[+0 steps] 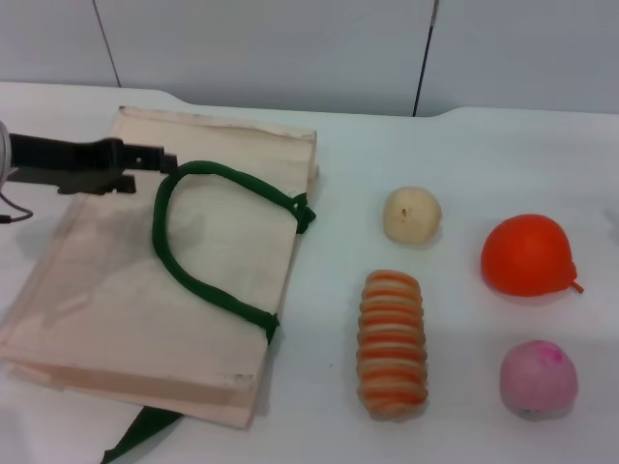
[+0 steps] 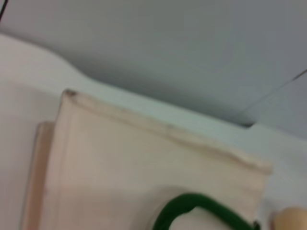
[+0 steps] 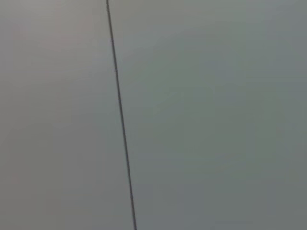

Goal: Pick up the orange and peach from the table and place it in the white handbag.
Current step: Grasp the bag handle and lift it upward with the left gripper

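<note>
From the head camera we've got the white handbag point(image 1: 126, 290) lying flat on the left part of the table point(image 1: 464, 155), with its dark green handle point(image 1: 208, 242) looping across the top face. The left gripper point(image 1: 160, 161) comes in from the left edge and hovers over the bag's upper left area, its tip right at the top of the handle loop. Its fingers look pressed together into one dark tip with no gap we can make out, and there's nothing between them.

The fruit sits well off to the right of the bag. The orange point(image 1: 527, 254) is far right, and the peach point(image 1: 538, 379) is just below it, nearer the robot, the two apart from each other. A pale cream ball point(image 1: 411, 214) sits left of the orange, and a striped bread loaf point(image 1: 392, 343) lies below that, left of the peach.

Left wrist camera: we see the bag's top edge point(image 2: 163, 127) and cloth face, a bit of the green handle, plus a sliver of the cream ball at the frame corner.

Right wrist camera: only a grey wall panel point(image 3: 206, 115) with a dark seam point(image 3: 120, 115). We can't see the right gripper in any view.
</note>
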Controlling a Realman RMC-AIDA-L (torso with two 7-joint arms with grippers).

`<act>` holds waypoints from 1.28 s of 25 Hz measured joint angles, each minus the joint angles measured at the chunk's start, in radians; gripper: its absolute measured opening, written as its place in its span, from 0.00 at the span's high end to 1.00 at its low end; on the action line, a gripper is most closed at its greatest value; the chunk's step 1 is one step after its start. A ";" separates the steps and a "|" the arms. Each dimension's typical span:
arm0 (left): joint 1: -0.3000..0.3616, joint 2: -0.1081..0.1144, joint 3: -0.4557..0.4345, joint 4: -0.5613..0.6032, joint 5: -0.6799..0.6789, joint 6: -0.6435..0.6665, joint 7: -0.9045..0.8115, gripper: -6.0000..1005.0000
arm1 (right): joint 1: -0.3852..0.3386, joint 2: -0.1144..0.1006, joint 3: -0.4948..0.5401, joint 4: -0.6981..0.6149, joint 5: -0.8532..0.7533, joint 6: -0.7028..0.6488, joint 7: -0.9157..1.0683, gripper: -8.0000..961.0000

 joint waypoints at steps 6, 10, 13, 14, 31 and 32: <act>-0.059 -0.008 0.001 0.003 0.172 0.012 -0.042 0.15 | 0.004 0.000 0.000 0.002 0.000 0.011 -0.001 0.21; -0.073 -0.006 0.001 -0.017 0.195 0.045 -0.049 0.15 | 0.009 0.000 0.001 0.004 0.000 0.012 -0.002 0.21; -0.090 -0.002 0.002 -0.067 0.199 0.084 -0.034 0.15 | 0.010 0.000 0.003 0.005 0.000 0.020 -0.002 0.21; -0.098 -0.002 0.002 -0.091 0.200 0.102 -0.023 0.15 | 0.010 0.000 0.002 0.005 0.000 0.023 -0.002 0.21; -0.136 -0.005 0.041 -0.202 0.224 0.221 -0.001 0.20 | 0.012 0.002 0.003 0.006 0.004 0.026 -0.003 0.21; -0.139 -0.005 0.041 -0.209 0.225 0.224 0.002 0.20 | 0.013 0.002 0.003 0.006 0.004 0.026 -0.003 0.21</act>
